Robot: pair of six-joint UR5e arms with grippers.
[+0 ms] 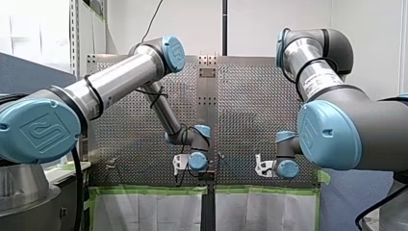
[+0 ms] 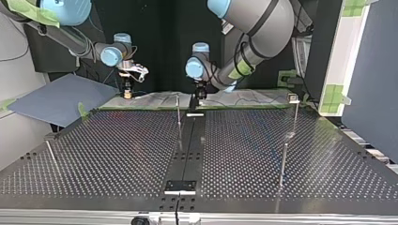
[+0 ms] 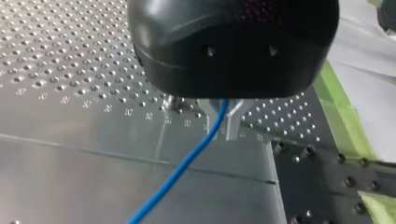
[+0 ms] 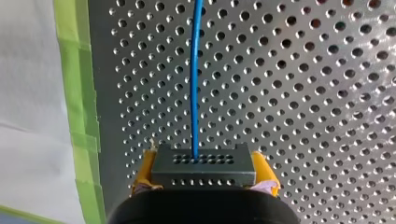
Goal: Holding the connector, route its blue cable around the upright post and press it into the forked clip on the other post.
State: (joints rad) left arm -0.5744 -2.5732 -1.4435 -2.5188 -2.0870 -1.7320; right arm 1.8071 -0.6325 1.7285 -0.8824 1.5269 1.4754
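Finding my right gripper (image 4: 204,169) with jaws pinching the connector (image 4: 204,163), I note its blue cable (image 4: 195,84) running straight ahead at twelve o'clock, while my left gripper (image 3: 224,119) has jaws pressed on that cable, which leaves them toward seven o'clock.

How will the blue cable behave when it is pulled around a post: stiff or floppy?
Probably flexible but springy: the blue cable leaves the connector in a smooth, gentle bow, without kinks. It looks thin, so likely light; it may slide between the metal fingers of my left gripper.
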